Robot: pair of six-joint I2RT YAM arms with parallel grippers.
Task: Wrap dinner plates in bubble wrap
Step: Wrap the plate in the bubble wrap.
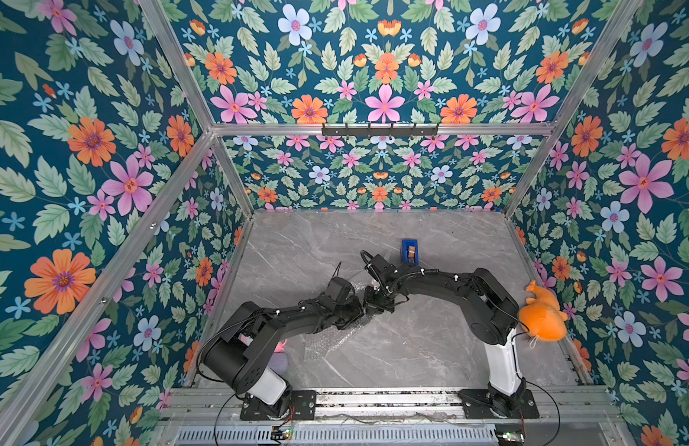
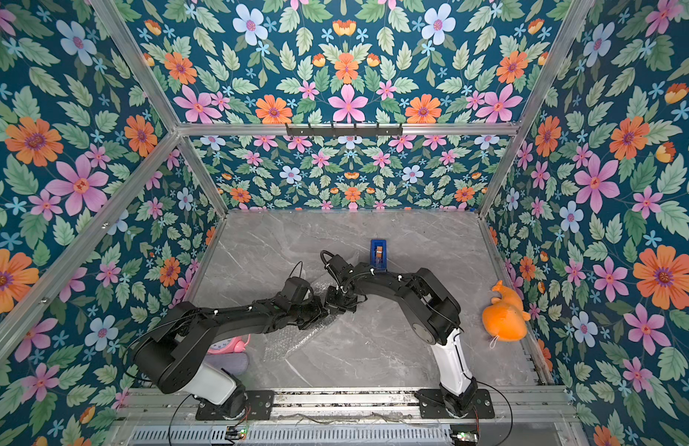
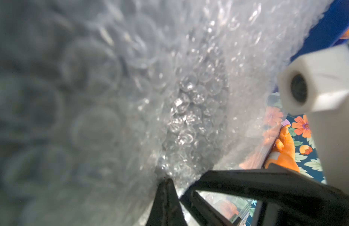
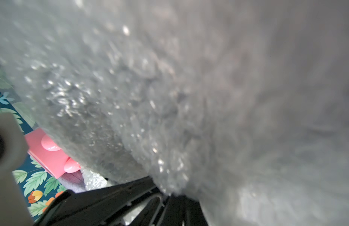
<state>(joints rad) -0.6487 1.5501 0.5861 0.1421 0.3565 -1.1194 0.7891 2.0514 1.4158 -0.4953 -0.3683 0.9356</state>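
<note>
Bubble wrap lies mid-front on the counter, with part of it lifted between the arms. Left tool is pinched tight on the film, and right tool likewise; the two meet at centre. Dinner plate is not visible in any view, possibly inside the fold. Judged mid-wrap; closing folds are not yet done.

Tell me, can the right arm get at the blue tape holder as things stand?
Probably not yet. The right arm has its jaws shut on the bubble wrap. The blue tape holder itself stands on the table just beyond the arm's wrist, with nothing between, so after letting go it looks reachable.
</note>
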